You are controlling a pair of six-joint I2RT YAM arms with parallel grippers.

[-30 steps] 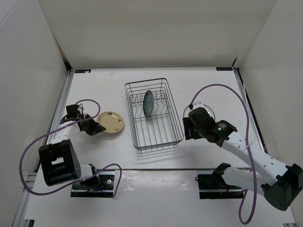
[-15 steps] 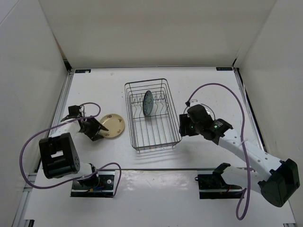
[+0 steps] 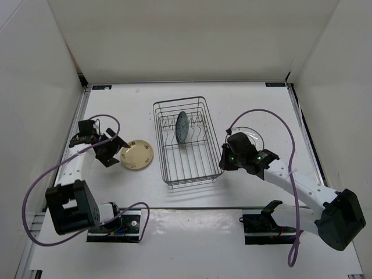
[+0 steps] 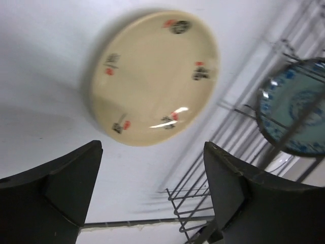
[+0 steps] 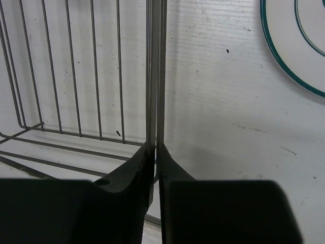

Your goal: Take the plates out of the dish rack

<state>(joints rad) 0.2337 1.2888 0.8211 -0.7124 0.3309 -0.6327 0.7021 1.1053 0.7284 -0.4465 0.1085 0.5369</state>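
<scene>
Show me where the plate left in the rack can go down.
Bare table: the strip between the dark wire dish rack and the back wall, and the far-left corner beyond the round cream-yellow plate. Tight: between that plate and the rack, and the rack's right side, where the right jaws clamp its rim beside the white ringed plate.

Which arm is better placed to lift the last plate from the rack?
Probably left: the left gripper is open and empty; the right gripper is clamped on a side wire of the dish rack holding the blue-grey plate.
</scene>
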